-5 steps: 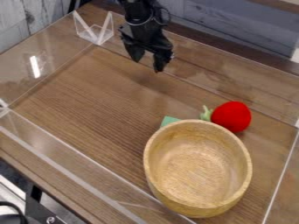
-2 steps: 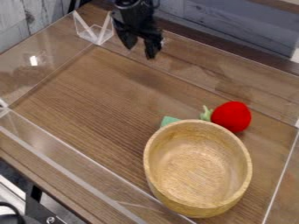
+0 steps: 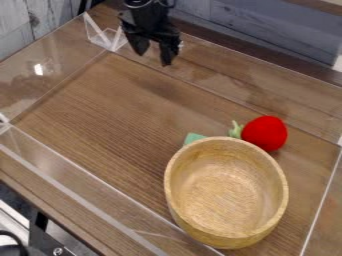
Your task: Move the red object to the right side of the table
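The gripper (image 3: pixel 155 47) is hanging wide and empty, well apart from the red object (image 3: pixel 265 132) lying beside the bowl (image 3: pixel 227 190) at the table's (image 3: pixel 120 120) right.

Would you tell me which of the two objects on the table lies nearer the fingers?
The red object; the wooden bowl sits closer to the camera.

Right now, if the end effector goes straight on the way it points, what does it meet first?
Probably bare table just below the open end effector. The red object and wooden bowl lie well aside; depth is uncertain.
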Robot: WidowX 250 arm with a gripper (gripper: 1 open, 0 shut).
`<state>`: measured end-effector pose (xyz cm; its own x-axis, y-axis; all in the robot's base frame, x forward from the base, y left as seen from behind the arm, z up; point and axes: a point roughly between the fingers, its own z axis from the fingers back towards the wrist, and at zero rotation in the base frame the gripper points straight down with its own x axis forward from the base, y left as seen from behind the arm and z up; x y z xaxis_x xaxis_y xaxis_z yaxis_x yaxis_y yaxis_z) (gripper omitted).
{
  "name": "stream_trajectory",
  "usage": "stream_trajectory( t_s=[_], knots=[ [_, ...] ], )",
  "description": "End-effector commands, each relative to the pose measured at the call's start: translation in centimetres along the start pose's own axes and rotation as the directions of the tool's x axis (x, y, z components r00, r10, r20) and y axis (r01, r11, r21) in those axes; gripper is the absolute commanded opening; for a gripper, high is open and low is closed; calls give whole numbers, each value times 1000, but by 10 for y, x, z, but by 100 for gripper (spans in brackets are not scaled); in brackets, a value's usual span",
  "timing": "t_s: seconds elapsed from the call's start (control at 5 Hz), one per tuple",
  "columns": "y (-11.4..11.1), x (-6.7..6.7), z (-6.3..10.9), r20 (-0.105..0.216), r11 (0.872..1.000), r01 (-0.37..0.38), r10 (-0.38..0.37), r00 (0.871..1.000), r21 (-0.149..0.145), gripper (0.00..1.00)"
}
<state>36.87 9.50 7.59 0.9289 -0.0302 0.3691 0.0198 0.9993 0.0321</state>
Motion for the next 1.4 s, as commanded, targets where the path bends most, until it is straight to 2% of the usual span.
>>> stream_trajectory(
  t_s=[0.0, 0.2, 0.8, 1.0, 1.2],
  knots=[
    [-16, 10, 18, 65, 999, 43, -43, 997, 2, 100],
    [-27, 9, 11, 64, 997, 70, -69, 996, -16, 100],
    [9, 0, -6, 71, 997, 79, -79, 994, 8, 100],
    [23, 3, -1, 73, 993, 122, -121, 990, -5, 100],
    [26, 6, 1, 77, 985, 173, -171, 982, -26, 100]
  ],
)
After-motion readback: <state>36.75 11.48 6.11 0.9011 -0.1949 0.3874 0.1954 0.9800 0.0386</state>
